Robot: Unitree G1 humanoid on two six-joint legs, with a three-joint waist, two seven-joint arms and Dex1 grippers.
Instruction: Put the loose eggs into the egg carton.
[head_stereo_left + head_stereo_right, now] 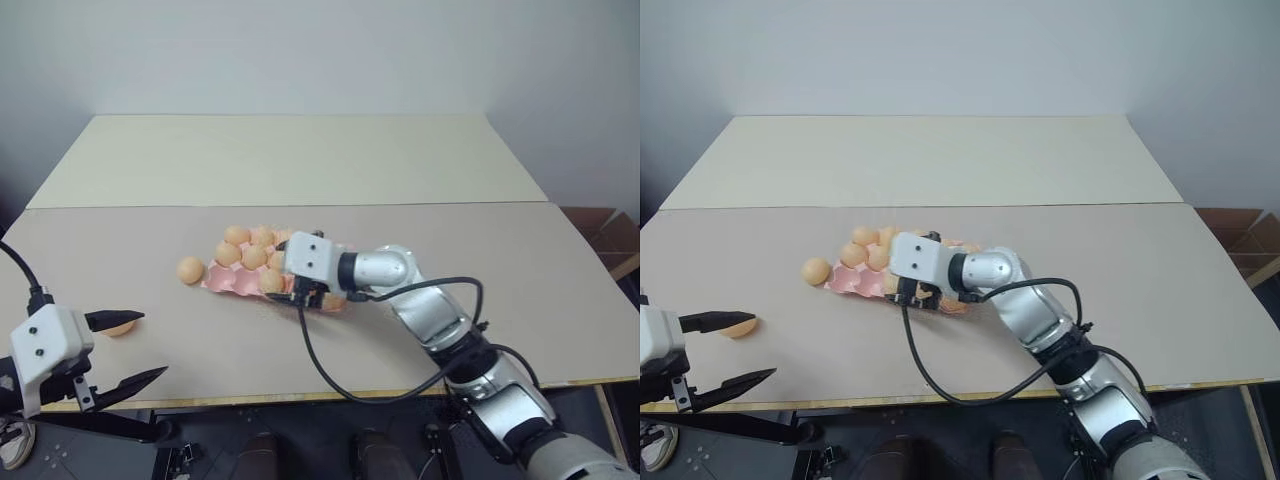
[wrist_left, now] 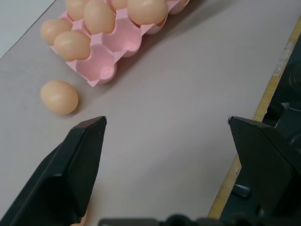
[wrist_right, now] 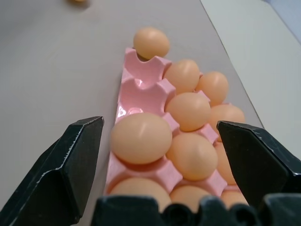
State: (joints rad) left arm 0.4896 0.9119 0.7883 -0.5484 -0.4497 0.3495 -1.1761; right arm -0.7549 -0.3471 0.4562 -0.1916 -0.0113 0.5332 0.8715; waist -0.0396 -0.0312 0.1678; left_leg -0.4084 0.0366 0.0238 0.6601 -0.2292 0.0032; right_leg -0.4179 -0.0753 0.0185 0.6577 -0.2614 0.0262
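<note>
Left eye view: beige counter [image 1: 300, 170] fills the middle. At centre, the pink egg carton [image 1: 222, 281] holds several eggs under the wide-open, empty right tool [image 3: 162, 141]. Left tool [image 1: 128, 348], lower left, gapes wide beside one loose egg [image 1: 121, 327]; another egg [image 1: 190, 270] lies just off the carton's left edge.

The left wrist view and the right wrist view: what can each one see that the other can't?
Left wrist view alone: the tan strip along the table edge and the open left black fingers. Right wrist view alone: the open right black fingers either side of a tan egg in a cup. Both: the pink moulded egg carton and a loose egg beside it.
</note>
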